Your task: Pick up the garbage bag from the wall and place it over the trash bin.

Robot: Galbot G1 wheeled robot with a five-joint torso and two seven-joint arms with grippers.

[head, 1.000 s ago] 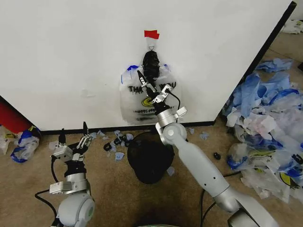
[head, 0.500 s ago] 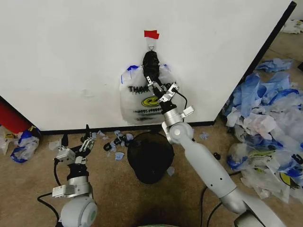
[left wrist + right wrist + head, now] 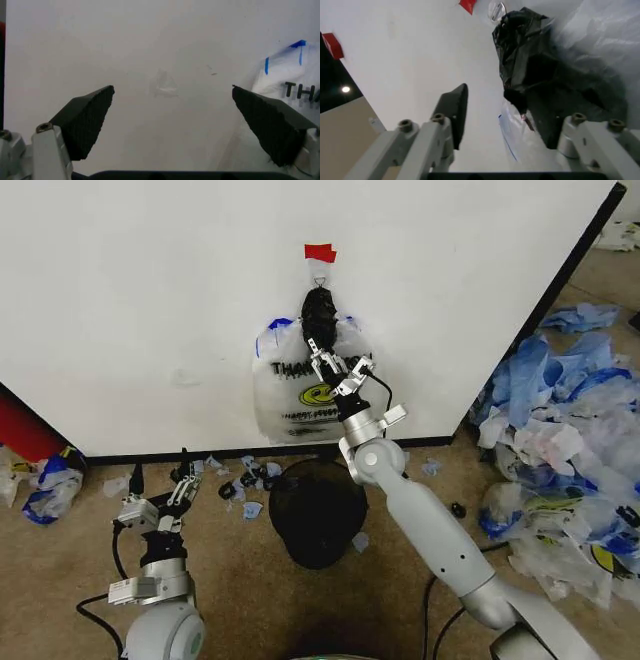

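The garbage bag hangs on the white wall under a red tape piece, its top bunched into a black knot. My right gripper is closing, pressed close to the bag just below that knot. In the right wrist view the black knot sits beyond the closing fingers of the right gripper, with clear plastic beside it. The black mesh trash bin stands on the floor below the bag. My left gripper hangs low at the left, open, facing the wall.
A heap of blue-and-white plastic bags covers the floor on the right. Small scraps lie at the foot of the wall. A red object shows at the far left, and the wall's black edge strip runs diagonally at the right.
My right gripper has shifted slightly up and right along the bag toward the black knot. The left gripper has sunk a little lower.
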